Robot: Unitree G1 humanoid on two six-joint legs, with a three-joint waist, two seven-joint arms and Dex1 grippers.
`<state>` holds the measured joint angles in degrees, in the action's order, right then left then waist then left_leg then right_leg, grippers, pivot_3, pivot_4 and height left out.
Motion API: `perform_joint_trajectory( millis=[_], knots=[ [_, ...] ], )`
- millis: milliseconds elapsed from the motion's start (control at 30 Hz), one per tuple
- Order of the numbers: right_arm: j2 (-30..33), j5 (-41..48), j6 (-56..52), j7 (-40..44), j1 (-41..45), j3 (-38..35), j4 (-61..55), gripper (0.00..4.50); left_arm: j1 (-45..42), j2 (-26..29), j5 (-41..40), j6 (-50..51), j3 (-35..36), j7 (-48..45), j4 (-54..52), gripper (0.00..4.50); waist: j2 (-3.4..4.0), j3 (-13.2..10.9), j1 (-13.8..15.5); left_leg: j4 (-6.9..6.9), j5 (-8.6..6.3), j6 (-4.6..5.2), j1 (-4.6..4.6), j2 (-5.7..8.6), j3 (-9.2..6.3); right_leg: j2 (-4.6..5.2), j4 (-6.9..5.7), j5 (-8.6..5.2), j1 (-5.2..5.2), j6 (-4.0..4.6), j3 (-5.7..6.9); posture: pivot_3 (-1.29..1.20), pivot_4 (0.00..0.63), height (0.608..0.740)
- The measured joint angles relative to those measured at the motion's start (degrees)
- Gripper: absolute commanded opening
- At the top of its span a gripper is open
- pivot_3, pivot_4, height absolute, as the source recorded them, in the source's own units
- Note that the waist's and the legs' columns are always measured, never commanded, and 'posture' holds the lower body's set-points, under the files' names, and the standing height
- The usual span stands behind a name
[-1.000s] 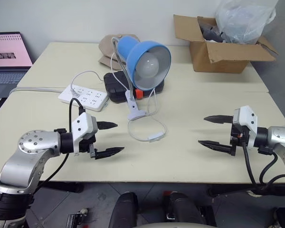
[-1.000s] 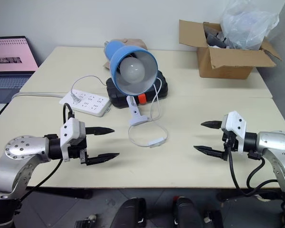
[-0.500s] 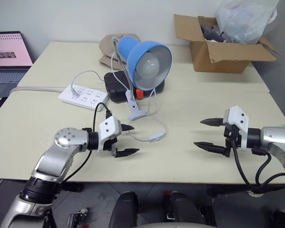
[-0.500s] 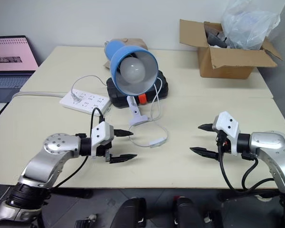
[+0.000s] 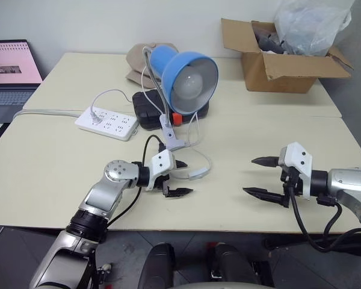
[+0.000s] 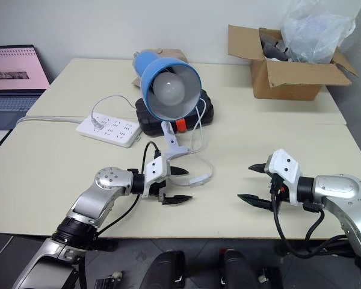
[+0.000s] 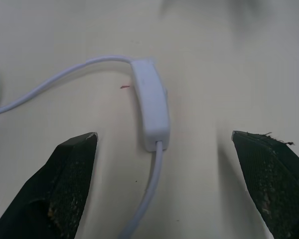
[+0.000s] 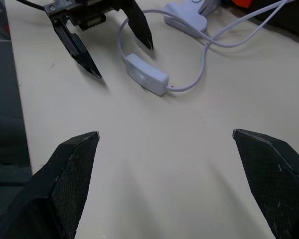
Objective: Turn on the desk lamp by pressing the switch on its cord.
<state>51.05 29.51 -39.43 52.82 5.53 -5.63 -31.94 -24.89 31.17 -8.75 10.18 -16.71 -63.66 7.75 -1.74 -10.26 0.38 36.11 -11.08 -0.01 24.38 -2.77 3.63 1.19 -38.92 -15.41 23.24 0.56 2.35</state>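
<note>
- The left gripper (image 5: 182, 177) hung low over the near part of the table (image 5: 60, 162), its two black fingers spread wide with nothing between them.
- Just to its right lay the switch (image 5: 197, 174), flat on the tabletop and untouched; the far finger's tip pointed at it and stopped just short.
- In the left wrist view the switch (image 7: 151, 110) sat between the two fingertips (image 7: 77, 149), with bare table on either side of it.
- The cord (image 5: 206, 161) looped from the switch back toward the lamp's white clip base (image 5: 172, 138), which sat on the table just beyond the left gripper.
- The desk lamp (image 5: 189, 81) stood past that loop, near the table's middle, its blue shade turned toward the near edge and its bulb unlit.
- The right gripper (image 5: 257, 176) hovered over the near right part of the table, claws also fully apart and empty, pointing left toward the switch but well apart from it.
- A white power strip (image 5: 107, 122) lay left of the lamp, a black case (image 5: 145, 114) sat behind the lamp's base, and a cardboard box (image 5: 277, 66) sat at the far right.
- A laptop (image 5: 9, 75) stood off the table's far left.
</note>
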Motion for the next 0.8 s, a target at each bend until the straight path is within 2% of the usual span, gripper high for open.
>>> perform_joint_trajectory(
  millis=[100, 167, 600, 700, 800],
  knots=[
    [0.0, 0.5, -0.2, -0.4, -0.3, -0.1, -0.7, 4.50, -0.8, -0.9, 1.2, -1.6, -0.4, 0.2, 2.0, 4.47, 0.00, 0.0, 0.0, 0.01, 0.00, 0.00, 0.00, 0.00, -0.01, 0.00, 0.00, 0.01, -0.01, -0.02, 0.01, 0.00, 0.150, 0.740],
    [0.1, 0.9, -0.5, -0.5, -0.5, -0.2, -1.1, 4.50, -1.2, -1.4, 1.6, -2.4, -0.7, 0.3, 3.0, 4.20, 0.00, 0.0, 0.0, 0.01, 0.00, 0.00, 0.00, 0.00, -0.01, 0.00, 0.00, 0.01, -0.01, -0.02, 0.01, 0.00, 0.150, 0.740],
    [0.4, 1.0, -1.3, -1.1, -0.7, -1.1, -1.7, 4.50, -2.1, -3.0, 2.4, -4.7, -0.9, 0.5, 5.8, 1.59, -0.01, 0.0, 0.0, 0.02, 0.00, 0.00, 0.00, 0.01, -0.02, 0.00, 0.00, 0.01, -0.01, -0.02, 0.01, 0.00, 0.150, 0.740],
    [0.5, 1.0, -1.3, -1.1, -0.5, -1.1, -1.7, 4.50, -2.2, -3.2, 2.5, -4.8, -0.9, 0.5, 5.9, 0.85, -0.01, 0.0, 0.0, 0.02, 0.00, 0.00, 0.00, 0.01, -0.02, 0.00, 0.00, 0.01, -0.01, -0.02, 0.01, 0.00, 0.150, 0.740],
    [0.5, 1.0, -1.2, -1.1, -0.4, -1.1, -1.7, 4.50, -2.5, -3.4, 2.6, -5.4, -0.9, 0.8, 6.1, 0.41, -0.01, 0.0, 0.0, 0.02, 0.00, 0.00, 0.00, 0.01, -0.02, 0.00, 0.00, 0.01, -0.01, -0.02, 0.01, 0.00, 0.150, 0.740]
  ],
)
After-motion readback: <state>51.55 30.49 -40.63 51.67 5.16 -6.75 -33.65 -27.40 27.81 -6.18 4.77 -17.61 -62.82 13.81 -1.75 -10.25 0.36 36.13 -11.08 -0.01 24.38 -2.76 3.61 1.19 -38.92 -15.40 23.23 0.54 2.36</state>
